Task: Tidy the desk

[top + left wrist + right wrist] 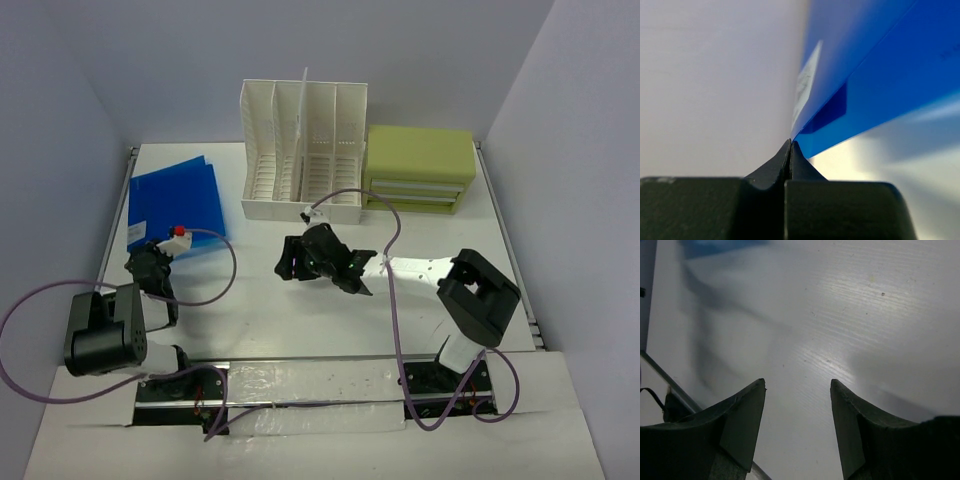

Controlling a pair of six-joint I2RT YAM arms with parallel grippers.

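The white desk point(430, 240) carries a blue folder point(175, 205) at its far left. My left gripper point(146, 256) sits at the folder's near left corner. In the left wrist view its fingertips point(790, 150) are pressed together on the edge of the blue folder point(880, 75), which rises from them at a slant, with a white label point(807, 82) on it. My right gripper point(289, 262) hovers over the middle of the desk and points left. In the right wrist view it point(797, 390) is open and empty over the bare desk point(840, 315).
A white slotted file rack point(300, 150) stands at the back centre, with a thin white sheet upright in one slot. A green drawer box point(420, 168) stands to its right. Purple cables loop across the desk near both arms. Grey walls enclose the sides.
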